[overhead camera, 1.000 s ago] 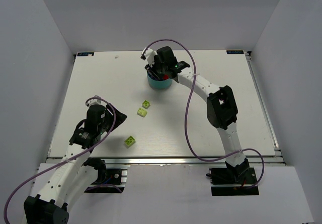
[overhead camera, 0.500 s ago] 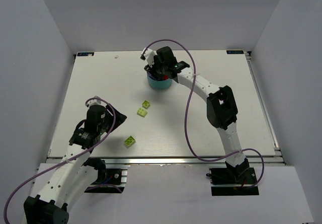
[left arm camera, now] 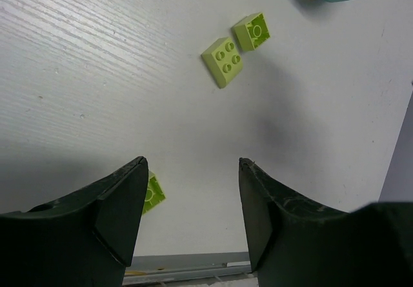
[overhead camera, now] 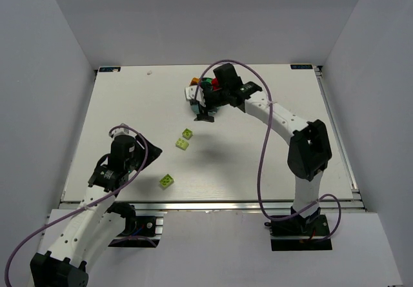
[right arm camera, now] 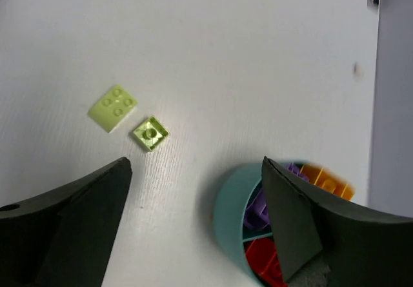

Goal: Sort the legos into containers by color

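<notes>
The round teal bowl [overhead camera: 208,95] stands at the table's back middle, mostly hidden under my right gripper [overhead camera: 204,108]. In the right wrist view the bowl [right arm camera: 235,216] holds purple bricks [right arm camera: 258,206], red bricks [right arm camera: 261,261] and orange bricks [right arm camera: 326,180] in separate wedges. My right gripper [right arm camera: 197,164] is open and empty, one finger over the bowl, the other over bare table. Three lime bricks lie on the table: two close together [overhead camera: 187,133] [overhead camera: 182,144] and one nearer [overhead camera: 167,181]. My left gripper [overhead camera: 145,151] is open and empty, well above the table left of the near brick [left arm camera: 151,192].
The two paired lime bricks also show in the left wrist view [left arm camera: 223,62] [left arm camera: 251,31] and in the right wrist view [right arm camera: 113,108] [right arm camera: 150,133]. The table's near edge rail [left arm camera: 193,261] runs just under my left gripper. Grey walls close in the table.
My right arm has swung its elbow to the right and turned the gripper over the bowl, so orange and red bricks now show. The left arm and the lime bricks have not moved.
</notes>
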